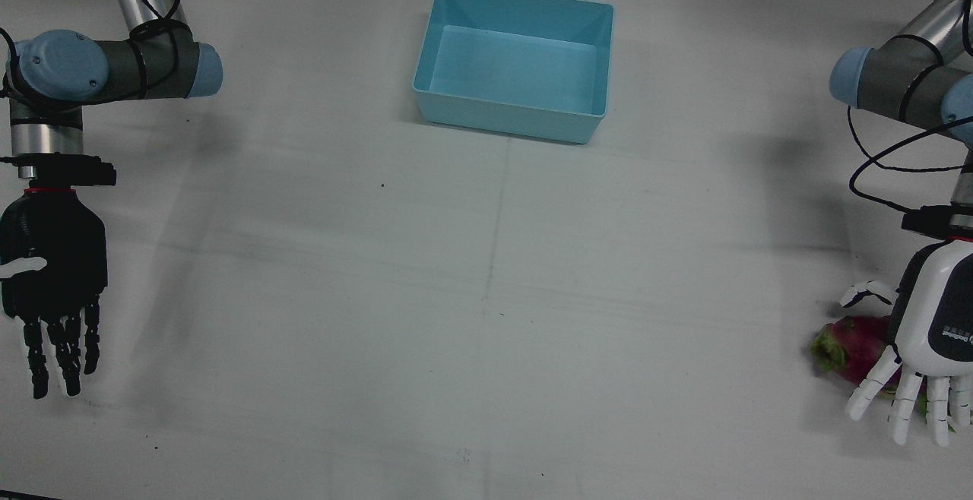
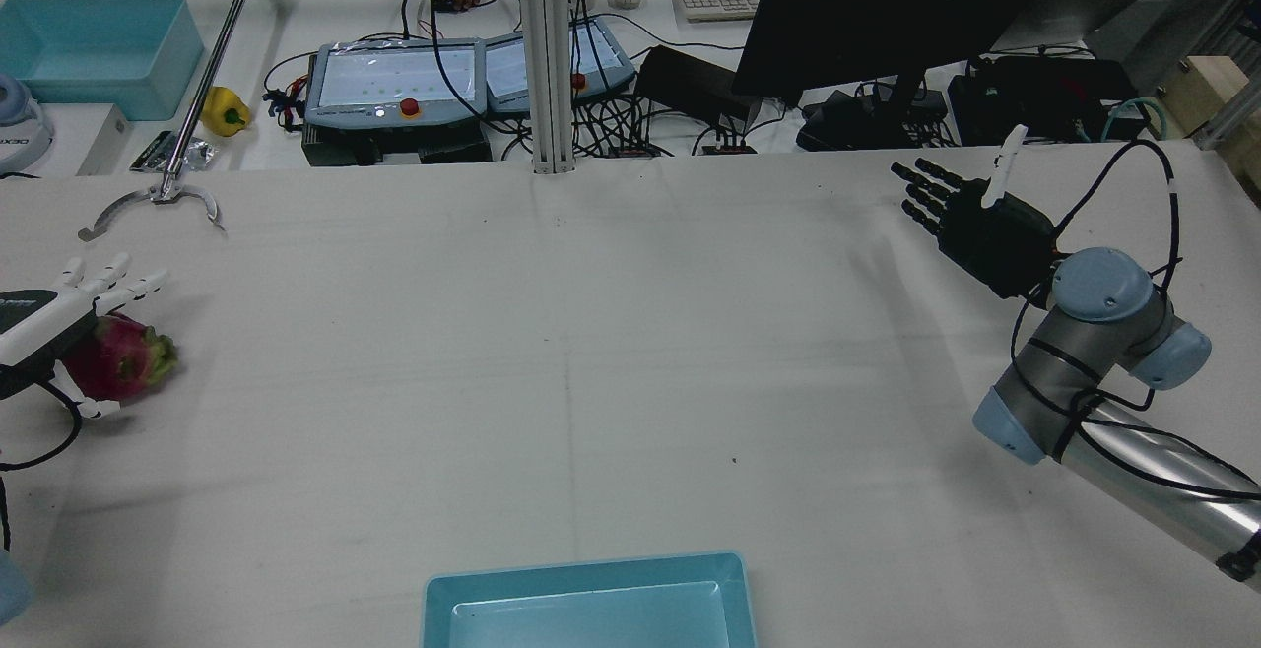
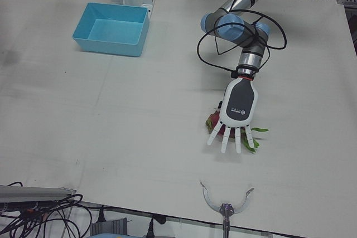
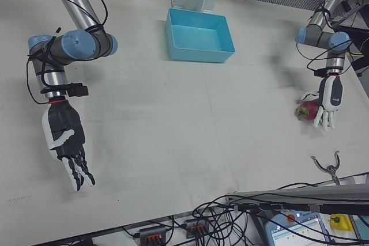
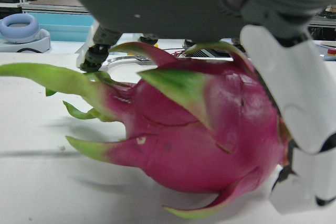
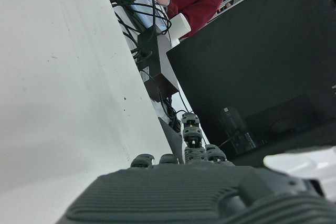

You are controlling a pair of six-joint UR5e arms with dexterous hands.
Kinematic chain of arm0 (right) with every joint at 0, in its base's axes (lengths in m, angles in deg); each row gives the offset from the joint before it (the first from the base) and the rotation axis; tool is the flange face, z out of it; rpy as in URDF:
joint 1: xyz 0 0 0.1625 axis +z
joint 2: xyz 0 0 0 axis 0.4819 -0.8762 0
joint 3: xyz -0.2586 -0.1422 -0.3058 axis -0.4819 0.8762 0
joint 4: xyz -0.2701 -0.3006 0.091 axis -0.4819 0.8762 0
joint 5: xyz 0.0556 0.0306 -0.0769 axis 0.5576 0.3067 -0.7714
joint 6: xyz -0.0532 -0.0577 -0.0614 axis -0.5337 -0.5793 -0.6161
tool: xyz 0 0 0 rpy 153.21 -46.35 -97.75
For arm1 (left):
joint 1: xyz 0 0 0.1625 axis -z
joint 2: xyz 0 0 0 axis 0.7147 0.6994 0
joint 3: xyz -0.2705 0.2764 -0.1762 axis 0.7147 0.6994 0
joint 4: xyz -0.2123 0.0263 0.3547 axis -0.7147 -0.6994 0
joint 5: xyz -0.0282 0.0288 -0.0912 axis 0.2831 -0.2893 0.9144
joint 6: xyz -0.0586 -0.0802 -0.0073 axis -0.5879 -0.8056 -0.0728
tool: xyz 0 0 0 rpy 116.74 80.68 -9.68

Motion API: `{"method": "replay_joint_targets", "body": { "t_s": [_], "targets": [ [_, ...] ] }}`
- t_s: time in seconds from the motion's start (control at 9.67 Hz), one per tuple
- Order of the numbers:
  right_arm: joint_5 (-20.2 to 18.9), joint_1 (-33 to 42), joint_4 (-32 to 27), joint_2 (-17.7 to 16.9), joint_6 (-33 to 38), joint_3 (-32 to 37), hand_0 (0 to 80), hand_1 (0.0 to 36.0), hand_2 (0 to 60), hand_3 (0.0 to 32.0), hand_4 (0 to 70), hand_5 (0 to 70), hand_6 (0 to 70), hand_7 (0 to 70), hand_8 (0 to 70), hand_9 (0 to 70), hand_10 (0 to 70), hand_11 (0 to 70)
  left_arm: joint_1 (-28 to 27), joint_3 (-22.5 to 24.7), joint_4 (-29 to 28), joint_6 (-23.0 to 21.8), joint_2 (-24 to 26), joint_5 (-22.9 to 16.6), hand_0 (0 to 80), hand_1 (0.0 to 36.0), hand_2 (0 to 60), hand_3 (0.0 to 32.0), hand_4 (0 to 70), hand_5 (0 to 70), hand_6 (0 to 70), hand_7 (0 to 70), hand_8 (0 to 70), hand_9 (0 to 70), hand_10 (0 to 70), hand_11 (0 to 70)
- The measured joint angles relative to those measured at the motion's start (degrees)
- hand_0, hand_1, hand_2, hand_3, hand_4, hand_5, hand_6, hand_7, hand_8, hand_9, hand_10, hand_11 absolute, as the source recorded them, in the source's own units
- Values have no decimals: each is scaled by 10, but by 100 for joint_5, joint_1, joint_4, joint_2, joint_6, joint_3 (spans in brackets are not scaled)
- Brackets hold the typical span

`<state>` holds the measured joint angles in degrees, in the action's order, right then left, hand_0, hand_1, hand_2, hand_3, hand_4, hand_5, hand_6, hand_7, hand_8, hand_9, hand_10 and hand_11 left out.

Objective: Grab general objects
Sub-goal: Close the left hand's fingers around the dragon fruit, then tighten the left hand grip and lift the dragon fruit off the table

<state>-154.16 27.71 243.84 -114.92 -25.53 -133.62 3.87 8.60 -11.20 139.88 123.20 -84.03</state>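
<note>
— Where do we see the dragon fruit (image 1: pixel 851 346)?

— At four o'clock on the table (image 1: pixel 486 318) in the front view, lying under our left hand (image 1: pixel 931 333), whose fingers are spread above it, grasping nothing.

— And our right hand (image 1: pixel 52 276)?

— Nine o'clock, fingers apart, empty. The blue bin (image 1: pixel 517 59) sits at twelve.

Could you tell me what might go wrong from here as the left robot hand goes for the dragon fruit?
The left robot hand sits over the dragon fruit with its fingers spread flat, so the rounded fruit could roll away as they close. The fruit lies well in from the table's edge, though, so a nudge is unlikely to push it off. The blue bin is far across the table, a long carry.
</note>
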Motion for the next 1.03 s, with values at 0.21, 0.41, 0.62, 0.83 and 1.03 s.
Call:
{"method": "replay_joint_targets", "body": {
  "t_s": [0.21,0.41,0.62,0.83,1.03],
  "targets": [
    [0,0,0,0,0,-1,0,0,0,0,0,0,0,0,0,0,0,0,-21,-30,-2,2,11,4,580,360,600,320,0,0,0,0,0,0,0,0],
    [0,0,0,0,0,-3,0,0,0,0,0,0,0,0,0,0,0,0,-37,-192,-8,-1,135,-11,567,360,600,320,0,199,0,0,0,0,0,4],
    [0,0,0,0,0,-1,0,0,0,0,0,0,0,0,0,0,0,0,-80,-441,26,-20,312,-20,597,360,600,320,0,611,0,72,0,2,66,139],
    [0,0,0,0,0,-1,0,0,0,0,0,0,0,0,0,0,0,0,-100,-510,43,-31,359,-22,622,360,600,320,0,700,0,254,0,36,179,304],
    [0,0,0,0,0,-3,0,0,0,0,0,0,0,0,0,0,0,0,-103,-501,41,-29,358,-4,800,360,600,286,0,700,0,394,104,67,370,566]
  ]
}}
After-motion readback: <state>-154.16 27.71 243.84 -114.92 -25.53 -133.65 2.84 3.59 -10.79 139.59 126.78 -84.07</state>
